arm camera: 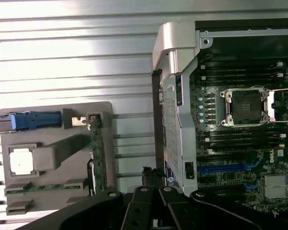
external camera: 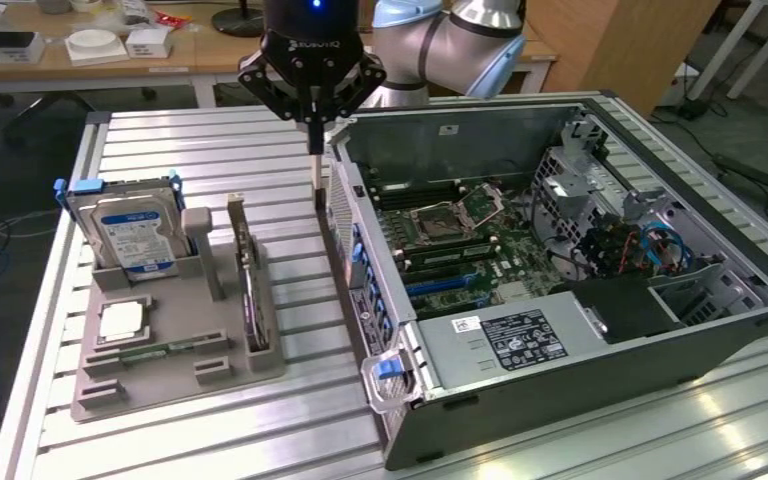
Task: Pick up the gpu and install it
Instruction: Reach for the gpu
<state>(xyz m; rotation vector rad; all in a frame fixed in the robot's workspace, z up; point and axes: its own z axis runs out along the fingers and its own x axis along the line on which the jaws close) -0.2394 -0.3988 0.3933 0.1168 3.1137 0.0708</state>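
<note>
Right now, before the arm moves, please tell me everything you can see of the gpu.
The gpu is a thin flat card, green circuit board with a dark face. It stands upright on its long edge in a slot of the grey holder, beside the hard drive, outside the computer case. Only the holder touches it; the gripper hangs apart.

Ribbed silver table, grey tray at eight o'clock, silver hard drive with blue-white label, green-edged dark gpu, black gripper at twelve, black computer case at three, green motherboard, blue slots.
</note>
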